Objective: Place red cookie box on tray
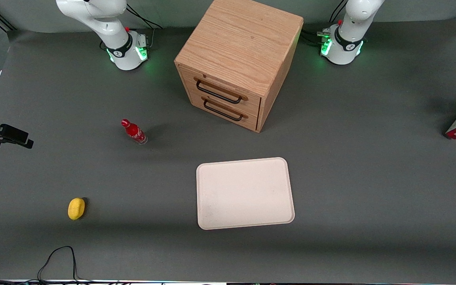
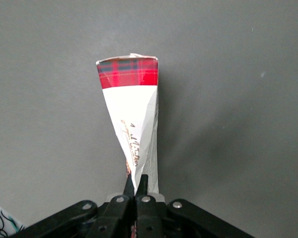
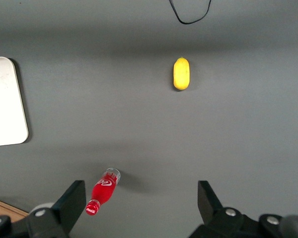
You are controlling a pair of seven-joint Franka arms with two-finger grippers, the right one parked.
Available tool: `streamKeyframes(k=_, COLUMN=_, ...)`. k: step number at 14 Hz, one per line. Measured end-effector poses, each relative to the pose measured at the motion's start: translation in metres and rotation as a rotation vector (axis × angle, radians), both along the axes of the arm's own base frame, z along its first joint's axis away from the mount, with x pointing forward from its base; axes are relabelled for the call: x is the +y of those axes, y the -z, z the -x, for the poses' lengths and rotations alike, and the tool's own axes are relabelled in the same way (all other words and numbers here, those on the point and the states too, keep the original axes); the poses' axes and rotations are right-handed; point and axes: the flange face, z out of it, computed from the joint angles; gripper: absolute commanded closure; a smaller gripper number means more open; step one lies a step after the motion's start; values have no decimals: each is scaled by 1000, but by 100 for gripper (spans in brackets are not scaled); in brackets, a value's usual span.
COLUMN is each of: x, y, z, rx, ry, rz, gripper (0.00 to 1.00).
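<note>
Box gripped, not yet on tray.
Gripper at working arm's table end, fingers pinched shut on red cookie box; tray w/o box, carry + placement left.

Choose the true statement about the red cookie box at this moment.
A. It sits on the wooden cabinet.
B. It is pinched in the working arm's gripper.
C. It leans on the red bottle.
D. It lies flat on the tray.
B: the gripper is shut on the red cookie box, and the tray holds nothing.
</note>
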Motion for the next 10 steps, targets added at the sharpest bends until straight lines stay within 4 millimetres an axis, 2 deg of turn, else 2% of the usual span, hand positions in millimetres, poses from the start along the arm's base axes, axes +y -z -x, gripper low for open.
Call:
streamKeyframes(k=2, x=-11, y=-48, z=-17, rx=15, ry=-20, rz=-2, gripper=100)
streamKeyframes(k=5, x=-33, y=-145, z=-35, rx=48, ry=-31, rz=-45, gripper=100)
streamKeyframes(k=8, x=-46, y=-251, z=-42, rx=71, ry=-35, rz=-87, gripper=100)
streamKeyframes(k=9, x=-48, y=-278, z=-43, rx=71, ry=-35, rz=-106, gripper=100)
streamKeyframes(k=10, x=-51, y=-297, z=-43, rx=66, ry=-35, rz=-118, gripper=100)
